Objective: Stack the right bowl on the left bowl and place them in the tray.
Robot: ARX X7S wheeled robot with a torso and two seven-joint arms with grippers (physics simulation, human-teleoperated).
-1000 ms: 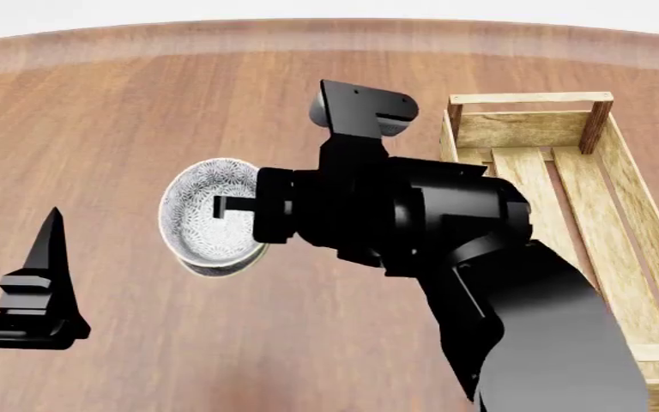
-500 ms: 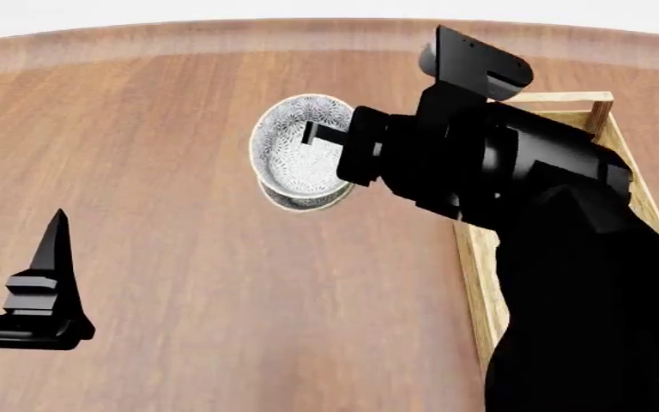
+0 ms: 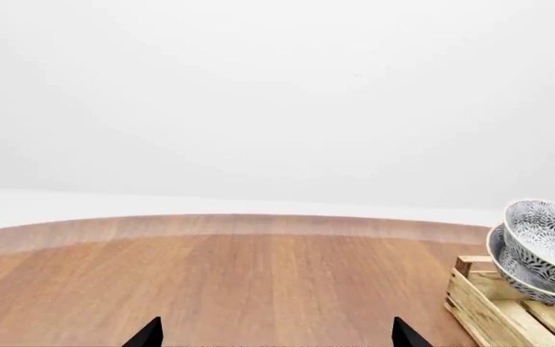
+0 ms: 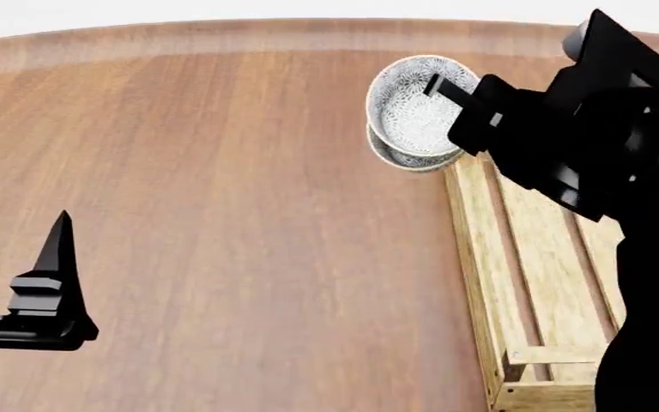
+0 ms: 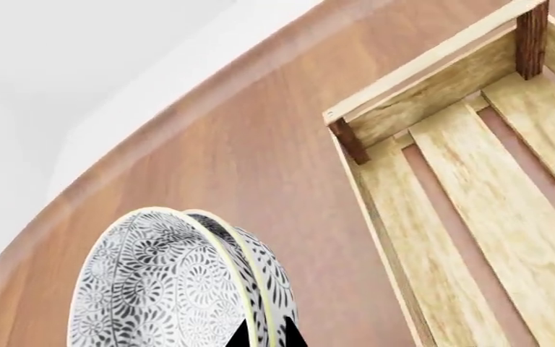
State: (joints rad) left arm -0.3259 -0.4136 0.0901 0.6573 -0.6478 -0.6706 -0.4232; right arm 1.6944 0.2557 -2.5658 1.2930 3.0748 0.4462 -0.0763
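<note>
Two grey-and-white patterned bowls [image 4: 408, 112] sit nested one in the other, tilted on their side in the air. My right gripper [image 4: 435, 86] is shut on their rims, one finger inside and one outside. In the right wrist view the stacked bowls [image 5: 162, 282] fill the lower corner, with the right gripper [image 5: 263, 338] pinching the double rim. They hang at the far left corner of the light-wood tray [image 4: 467, 249], whose slatted bottom [image 5: 470, 188] is bare. The left wrist view shows the bowls [image 3: 538, 249] above the tray's end [image 3: 485, 307]. My left gripper [image 3: 274, 336] is open and holds nothing.
The round wooden table's far edge [image 4: 192, 30] curves along the back, with white floor beyond. The left gripper [image 4: 55, 266] hovers low at the near left. My right arm [image 4: 604, 146] covers the tray's far right part.
The right arm has carried the stacked bowls from the table's middle to the right and farther away, up to the tray's corner. The left gripper has hardly moved.
</note>
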